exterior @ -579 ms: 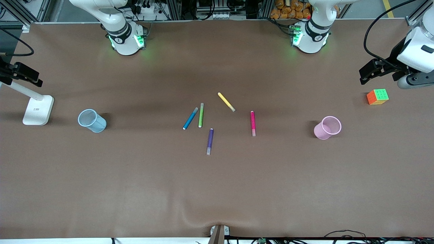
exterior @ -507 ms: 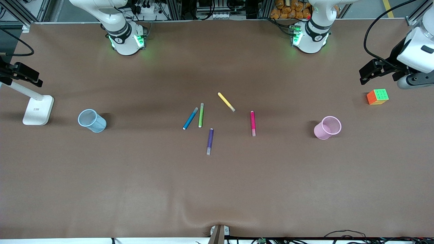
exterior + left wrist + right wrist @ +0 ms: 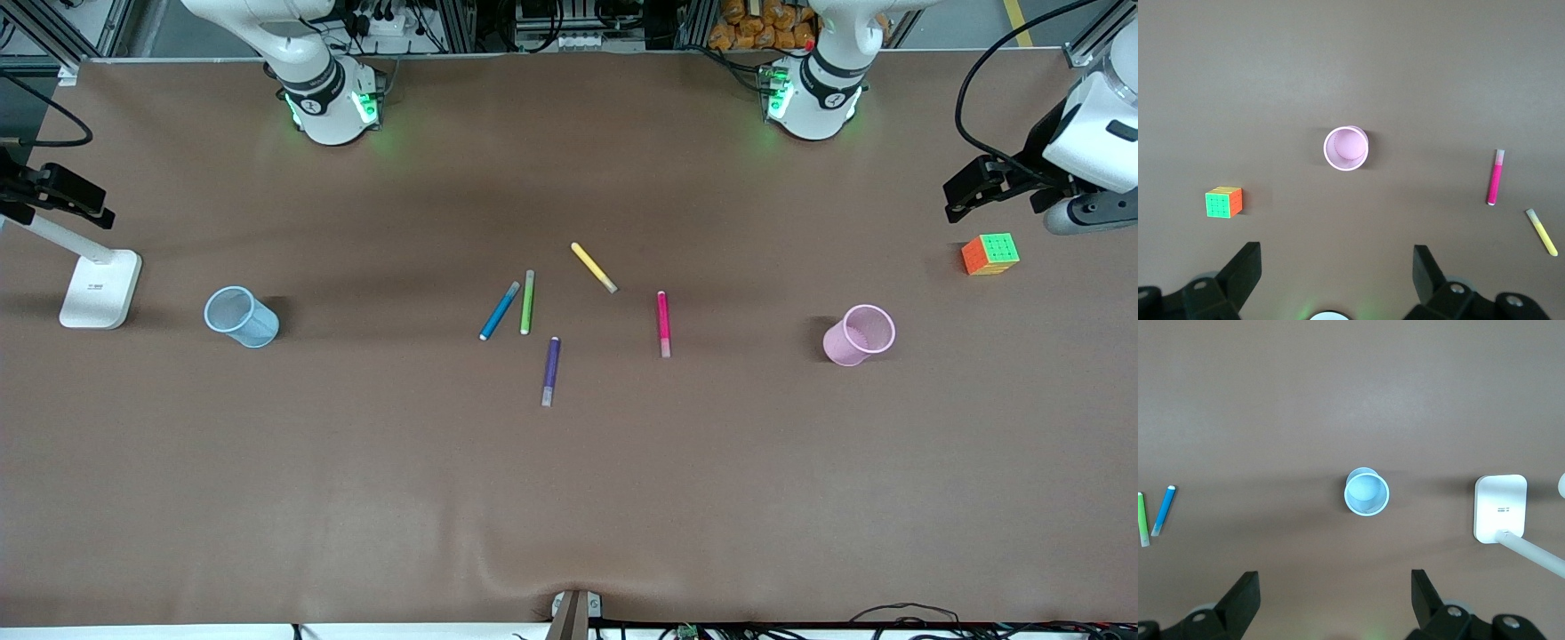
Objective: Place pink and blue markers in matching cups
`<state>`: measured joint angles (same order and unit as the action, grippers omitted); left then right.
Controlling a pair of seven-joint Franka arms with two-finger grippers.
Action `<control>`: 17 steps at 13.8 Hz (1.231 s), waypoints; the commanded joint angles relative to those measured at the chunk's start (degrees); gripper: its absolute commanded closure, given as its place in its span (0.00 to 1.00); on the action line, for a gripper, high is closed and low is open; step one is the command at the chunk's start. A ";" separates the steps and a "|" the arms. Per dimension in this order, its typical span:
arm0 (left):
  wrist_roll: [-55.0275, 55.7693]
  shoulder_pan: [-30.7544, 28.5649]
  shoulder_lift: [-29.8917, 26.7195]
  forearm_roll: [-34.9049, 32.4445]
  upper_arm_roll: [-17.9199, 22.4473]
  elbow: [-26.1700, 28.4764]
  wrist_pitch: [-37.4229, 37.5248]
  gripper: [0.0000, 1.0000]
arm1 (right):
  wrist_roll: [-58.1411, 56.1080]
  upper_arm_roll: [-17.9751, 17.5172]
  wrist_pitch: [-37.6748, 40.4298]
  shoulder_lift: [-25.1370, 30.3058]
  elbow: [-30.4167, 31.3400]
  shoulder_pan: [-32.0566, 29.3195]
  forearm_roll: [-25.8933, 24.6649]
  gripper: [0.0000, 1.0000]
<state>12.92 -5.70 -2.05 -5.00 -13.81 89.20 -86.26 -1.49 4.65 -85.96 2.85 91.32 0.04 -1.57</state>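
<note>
Magenta-pink marker, pale cap end

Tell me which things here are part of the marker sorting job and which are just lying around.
Job: pink marker, blue marker, pink cup, blue cup.

Lying about: green marker, yellow marker, purple marker, cube, white stand.

- My table wears a brown cover, wrinkled at the edge nearest the front camera, where a small mount sits.
- Past its edge by my bases I see metal framing, cables and grey floor (a yellow stripe at the left arm's end).
- Light falls softly; shadows are faint.
</note>
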 commanded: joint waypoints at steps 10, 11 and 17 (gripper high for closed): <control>-0.79 -0.28 0.73 -0.36 0.10 -0.52 0.74 0.00 | -0.35 -0.17 -0.61 1.46 0.70 -0.04 2.36 0.00; -0.79 -0.28 0.73 -0.36 0.10 -0.52 0.74 0.00 | -0.18 -0.17 -0.44 1.46 0.44 0.05 2.36 0.00; -0.79 -0.28 0.64 -0.36 0.10 -0.52 0.66 0.00 | 0.00 -0.17 -0.18 1.37 0.35 -0.04 2.36 0.00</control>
<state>12.71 -5.85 -1.35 -5.00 -13.69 89.20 -86.26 -1.49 4.56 -86.33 3.02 91.14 0.05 -0.12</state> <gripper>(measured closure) 0.000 0.000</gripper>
